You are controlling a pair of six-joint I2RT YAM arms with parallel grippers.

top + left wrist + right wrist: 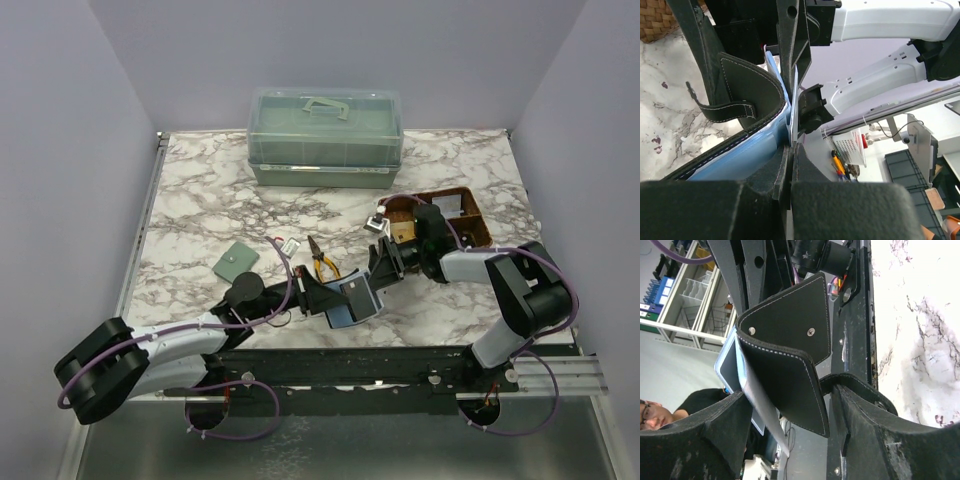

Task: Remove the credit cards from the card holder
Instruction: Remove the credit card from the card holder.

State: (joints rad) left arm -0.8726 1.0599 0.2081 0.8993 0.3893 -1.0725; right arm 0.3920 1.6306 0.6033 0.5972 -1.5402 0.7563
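2 grippers meet on the card holder [357,300], at 5 o'clock from table centre in the top view. It is folded open, blue-grey lining up, with a dark card face showing in it.

Left gripper [791,150]: reaches in from 8 o'clock. Fingers nearly together, pinching the holder's edge where black leather meets blue lining.

Right gripper [790,395]: reaches in from 2 o'clock. Jaws spread wide, 1 finger on each side of the black snap flap. Cannot tell whether the pads actually press on it.

Credit cards [765,412]: thin grey sheet sticking out of the lining beside the flap, within the right jaws' gap. Count unclear.

Around, on the marble table [200,200]:
- sage-green wallet [235,263] lying flat at 9 o'clock from the holder, well apart
- yellow-handled pliers [323,266] at 11 o'clock, near the left gripper
- green lidded case [325,137] at 12 o'clock, by the far edge
- brown wicker basket [455,212] at 2 o'clock, behind the right arm
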